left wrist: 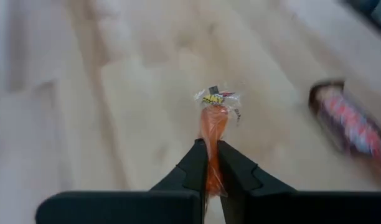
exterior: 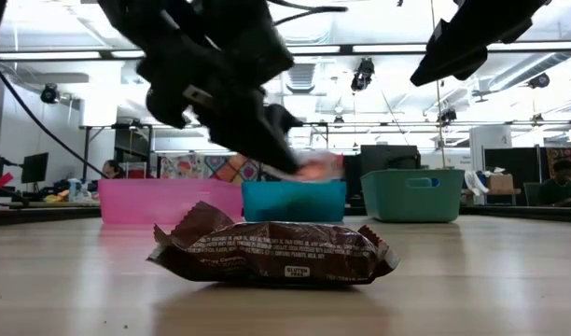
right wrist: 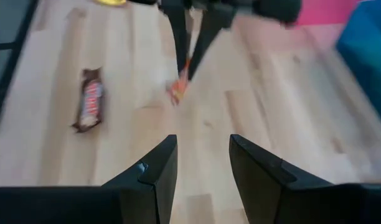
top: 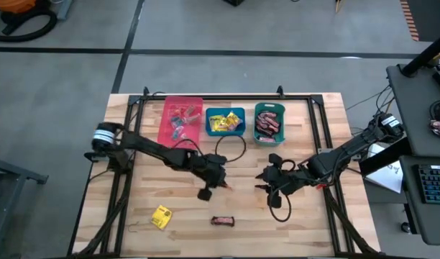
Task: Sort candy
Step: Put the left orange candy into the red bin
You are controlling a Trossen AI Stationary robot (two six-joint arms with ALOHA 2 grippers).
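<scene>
My left gripper (left wrist: 212, 163) is shut on a small orange candy in clear wrap (left wrist: 213, 124), held above the middle of the table (top: 226, 185). A dark brown-red bar (top: 222, 221) lies flat near the front edge, and it fills the foreground of the low view (exterior: 276, 254). A yellow square packet (top: 161, 216) lies flat to the bar's left. My right gripper (right wrist: 203, 163) stands open above the table, right of centre (top: 267, 177), with nothing between its fingers. It faces the held candy (right wrist: 177, 88). My left gripper pinches one end of the orange candy (left wrist: 211, 155) between its two fingertips. The fingers slant down from the table's left side. The rest of the candy, with its twisted wrapper end (left wrist: 216, 98), sticks out past the fingertips. It hangs clear of the table (exterior: 315, 169).
Three bins stand in a row at the far side: a pink one (top: 165, 129), a blue one (top: 241, 115) and a teal one (top: 257, 115), each with candy inside. Black frame rails (top: 126, 180) run along the table's edges. Bare wood lies between the two grippers and the bins.
</scene>
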